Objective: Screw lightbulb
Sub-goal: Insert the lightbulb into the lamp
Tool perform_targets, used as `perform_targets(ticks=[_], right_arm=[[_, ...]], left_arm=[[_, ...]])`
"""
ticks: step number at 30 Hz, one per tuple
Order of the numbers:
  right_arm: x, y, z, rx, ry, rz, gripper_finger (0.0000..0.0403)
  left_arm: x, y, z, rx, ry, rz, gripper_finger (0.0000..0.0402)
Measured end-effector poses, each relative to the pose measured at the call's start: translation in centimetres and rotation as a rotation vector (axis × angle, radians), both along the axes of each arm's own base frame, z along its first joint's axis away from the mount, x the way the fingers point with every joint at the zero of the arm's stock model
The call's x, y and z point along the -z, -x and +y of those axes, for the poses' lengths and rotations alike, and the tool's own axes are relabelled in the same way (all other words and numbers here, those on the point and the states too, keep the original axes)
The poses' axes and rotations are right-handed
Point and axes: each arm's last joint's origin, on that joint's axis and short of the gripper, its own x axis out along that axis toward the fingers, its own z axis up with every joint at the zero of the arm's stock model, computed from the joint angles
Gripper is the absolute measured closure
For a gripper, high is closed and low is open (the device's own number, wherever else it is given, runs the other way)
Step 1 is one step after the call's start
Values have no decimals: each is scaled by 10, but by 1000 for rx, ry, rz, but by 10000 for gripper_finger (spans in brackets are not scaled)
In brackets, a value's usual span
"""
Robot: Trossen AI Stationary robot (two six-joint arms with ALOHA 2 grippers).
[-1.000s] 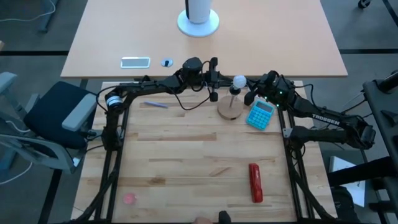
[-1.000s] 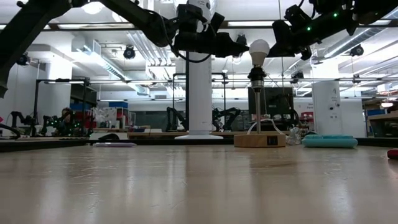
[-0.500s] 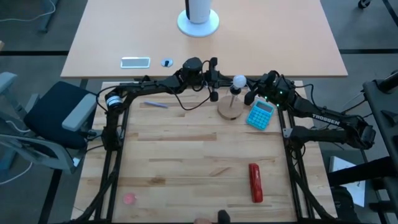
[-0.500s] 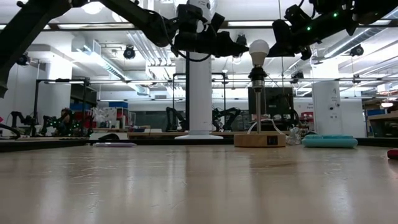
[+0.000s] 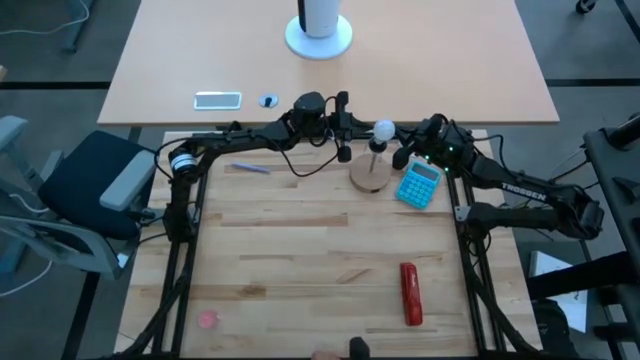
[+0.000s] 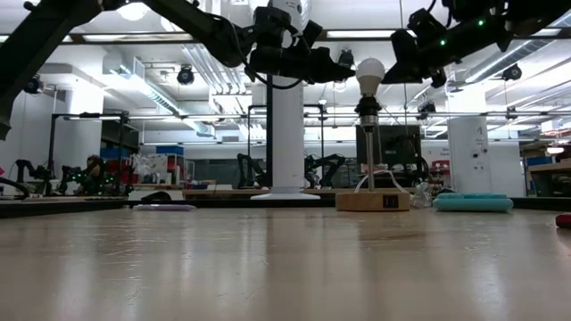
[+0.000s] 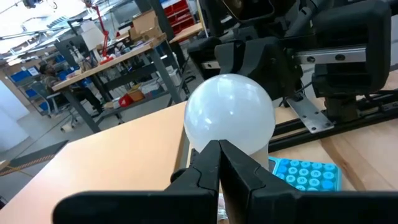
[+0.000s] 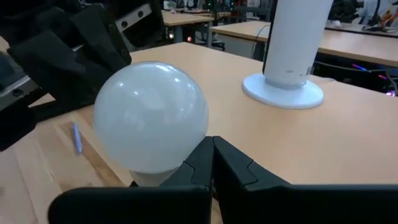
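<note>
The lightbulb (image 5: 384, 129) sits atop the thin post of a round wooden base (image 5: 370, 176) at the far edge of the work table (image 5: 300, 260), flanked by two pincers. The left gripper (image 5: 366, 128) has its fingers pressed together, holding nothing, its tips right at the bulb's side; whether they touch the glass cannot be told. The right gripper (image 5: 402, 143), likewise closed and empty-handed, waits just beyond the bulb on the opposite side. From where I stand, the risk looks plain: closed tips can only nudge, and a sideways push so high on the post may tip the light stand toward the blue calculator (image 5: 419, 184) beside it. A pincer that opens late could also skid off the smooth glass.
</note>
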Motion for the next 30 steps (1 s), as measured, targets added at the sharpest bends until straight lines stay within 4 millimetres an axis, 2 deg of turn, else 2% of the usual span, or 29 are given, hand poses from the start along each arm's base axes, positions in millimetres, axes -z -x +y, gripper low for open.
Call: perform_targets(ticks=[30], right_arm=[[-2, -6, -2, -39, 19, 5, 401]], left_arm=[[9, 0, -1, 4, 30, 61, 401]])
